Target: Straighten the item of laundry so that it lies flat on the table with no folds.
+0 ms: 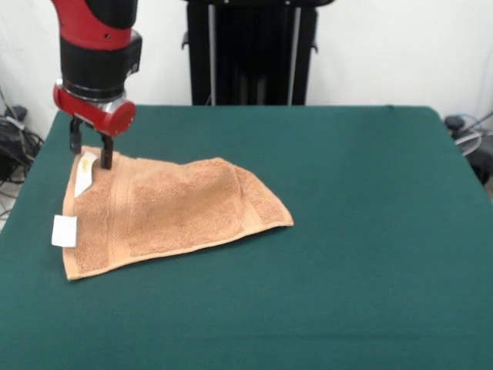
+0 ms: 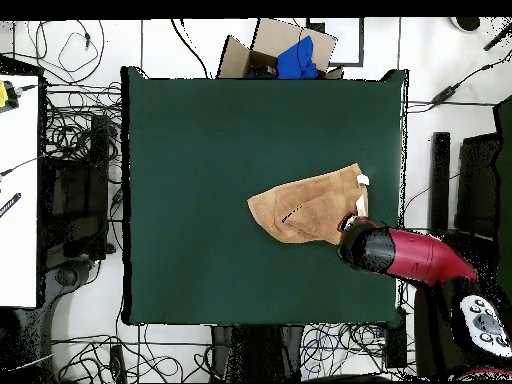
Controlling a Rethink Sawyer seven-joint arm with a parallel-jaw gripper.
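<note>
The item of laundry (image 1: 166, 212) is a peach-orange terry towel lying on the left part of the dark green table (image 1: 347, 231), still humped and partly doubled over, with white tags at its left edge. In the overhead view the towel (image 2: 305, 208) lies right of the table's (image 2: 200, 180) middle. My gripper (image 1: 91, 150) hangs over the towel's far left corner, its two dark fingers (image 1: 106, 151) spread apart with the tips at the cloth's edge and nothing held. From above, the red arm hides the gripper (image 2: 350, 226) itself.
Cables and boxes lie on the floor around the table in the overhead view, with a cardboard box (image 2: 275, 45) holding something blue past one edge. The black pedestal (image 1: 250, 50) rises behind the table.
</note>
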